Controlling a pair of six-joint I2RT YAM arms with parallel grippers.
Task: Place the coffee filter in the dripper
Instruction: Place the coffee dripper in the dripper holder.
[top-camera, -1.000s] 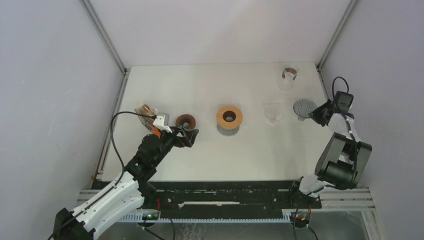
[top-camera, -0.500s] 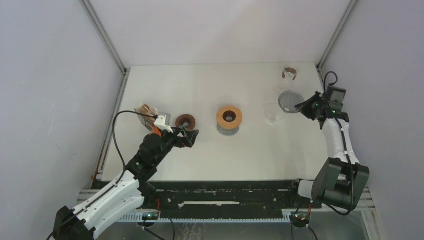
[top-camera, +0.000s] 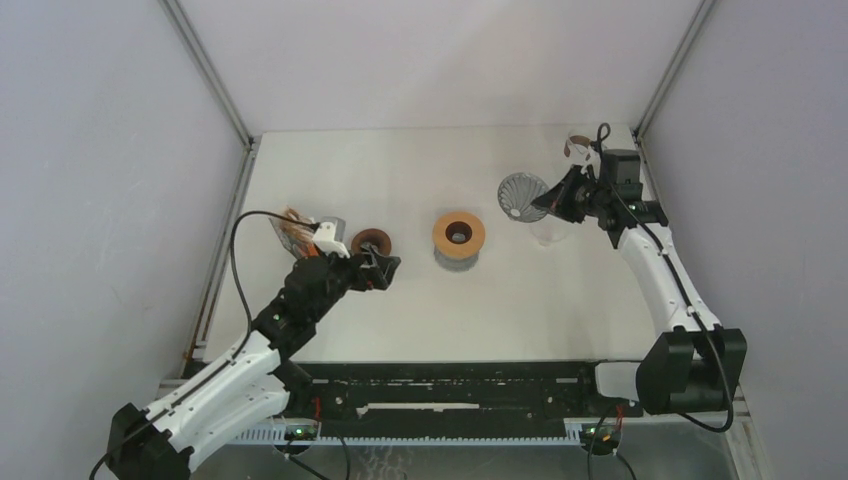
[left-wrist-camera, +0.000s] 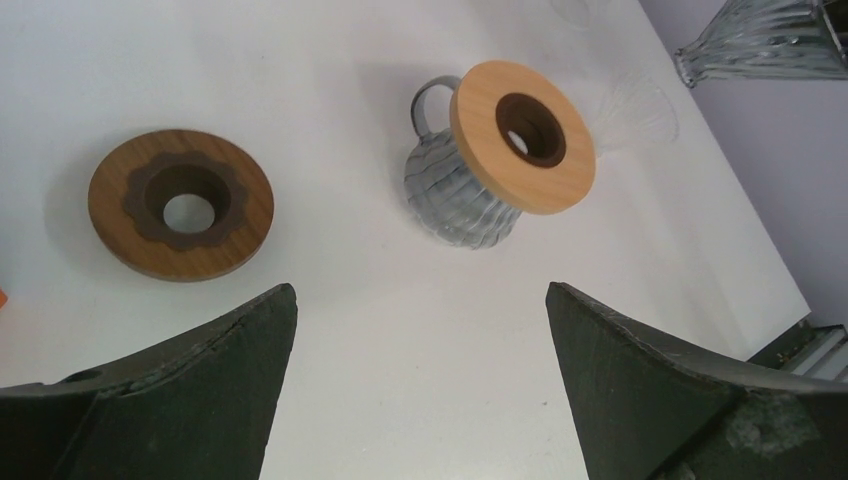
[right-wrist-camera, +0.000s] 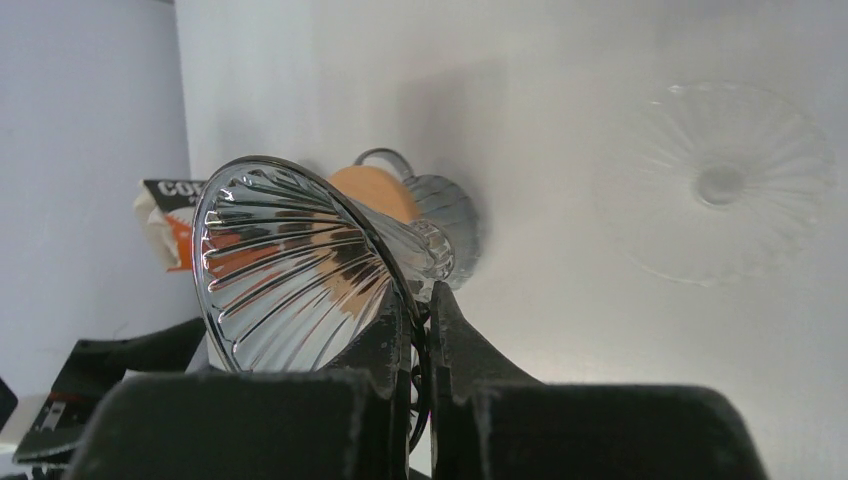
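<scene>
— Since the filter has to end up inside a cone, where is it at this moment?
— As far as I can judge, inside the white-and-orange paper coffee filter packet (top-camera: 293, 226) at the left of the table. No loose filter shows anywhere.
— And the dripper?
— The ribbed clear glass dripper cone (right-wrist-camera: 290, 270) is in the air at the far right, well apart from the packet. It is held with its mouth facing up. The right gripper (right-wrist-camera: 422, 310) has its jaws pinched narrow on the cone's rim.
— What makes this step go well?
— I'd keep the cone mouth-up and seat it level before letting go. A thin glass lip in a two-finger pinch can swivel, so the wrist should roll slowly.
— The other arm?
— The left gripper (top-camera: 380, 266) hangs with jaws spread wide and holds nothing. It is just beside the dark wooden ring (top-camera: 371, 241), with the packet close beyond it.
— How much room is there?
— A grey ribbed cup with a pale wooden collar (top-camera: 459, 236) sits mid-table. A clear fluted glass dish (top-camera: 546, 225) lies almost under the held cone. A small glass tumbler (top-camera: 578, 152) stands in the far right corner, near the right wrist. The white table (top-camera: 420, 320) offers a bare stretch along its near half. The right wall (top-camera: 760, 200) and the far edge are close, so I'd swing inward, toward the middle.
</scene>
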